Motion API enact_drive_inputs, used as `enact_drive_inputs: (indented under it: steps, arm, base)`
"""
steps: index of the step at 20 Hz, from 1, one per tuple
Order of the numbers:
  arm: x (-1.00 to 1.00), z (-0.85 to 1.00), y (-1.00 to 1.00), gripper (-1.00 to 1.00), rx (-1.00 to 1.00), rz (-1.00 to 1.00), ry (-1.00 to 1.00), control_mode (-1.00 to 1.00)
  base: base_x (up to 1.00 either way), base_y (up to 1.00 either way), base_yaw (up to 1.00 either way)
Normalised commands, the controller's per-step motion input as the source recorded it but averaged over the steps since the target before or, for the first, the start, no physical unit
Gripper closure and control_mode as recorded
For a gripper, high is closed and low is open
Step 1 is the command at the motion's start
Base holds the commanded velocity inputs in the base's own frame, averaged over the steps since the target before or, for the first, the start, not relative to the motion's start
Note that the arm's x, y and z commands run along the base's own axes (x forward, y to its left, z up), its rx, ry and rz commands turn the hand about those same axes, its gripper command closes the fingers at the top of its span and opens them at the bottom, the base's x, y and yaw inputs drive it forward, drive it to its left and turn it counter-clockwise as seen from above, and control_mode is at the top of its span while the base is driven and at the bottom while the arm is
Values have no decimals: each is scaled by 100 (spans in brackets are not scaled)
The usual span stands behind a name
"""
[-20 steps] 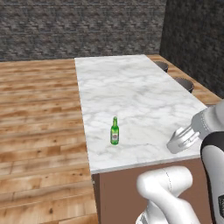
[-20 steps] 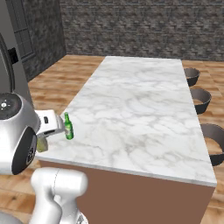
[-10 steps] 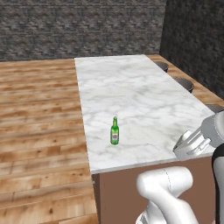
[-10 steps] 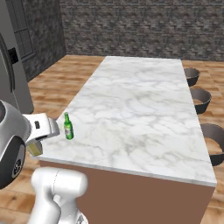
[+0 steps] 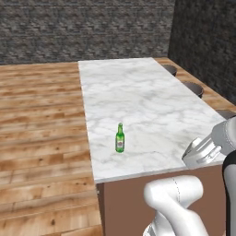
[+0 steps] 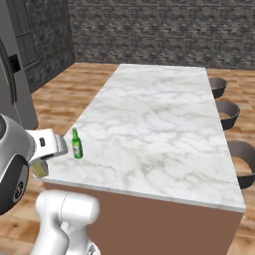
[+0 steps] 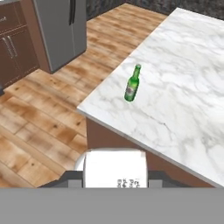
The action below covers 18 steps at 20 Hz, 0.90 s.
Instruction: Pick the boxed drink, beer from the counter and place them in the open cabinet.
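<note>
The boxed drink (image 7: pixel 114 167), a white carton with small markings, sits between my gripper's (image 7: pixel 114 180) dark fingers, which are shut on it. In the right base view the carton (image 6: pixel 40 170) hangs under my hand, just off the near left corner of the counter (image 6: pixel 159 124). The beer (image 5: pixel 120 138), a slim green bottle, stands upright near the counter's (image 5: pixel 147 106) near left edge; it also shows in the right base view as the beer (image 6: pixel 76 144) and ahead of the hand as the beer (image 7: pixel 132 84). Brown cabinet doors (image 7: pixel 11 50) with silver handles show far off; whether that cabinet is open I cannot tell.
A grey fridge (image 7: pixel 61 30) stands beside the brown doors across wooden floor (image 7: pixel 48 109). Dark stools (image 6: pixel 230 114) line the counter's right side. Dark stone walls close the room behind the counter.
My hand has swung with the carton away from the counter's near corner, rightward and lower in the left base view, leftward in the right base view. The beer has not moved.
</note>
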Motion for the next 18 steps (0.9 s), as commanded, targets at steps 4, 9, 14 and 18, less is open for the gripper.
enact_drive_inputs:
  steps: [4, 9, 14, 18]
  arm:
    - [0, 0, 0, 100, 0, 0, 0, 100]
    - [0, 0, 0, 100, 0, 0, 0, 100]
    - [0, 0, 0, 100, 0, 0, 0, 100]
    - [0, 0, 0, 100, 0, 0, 0, 100]
  base:
    - [-32, -26, 2]
    - [-45, -30, 18]
    - [-55, -25, 27]
    - [-41, -5, 33]
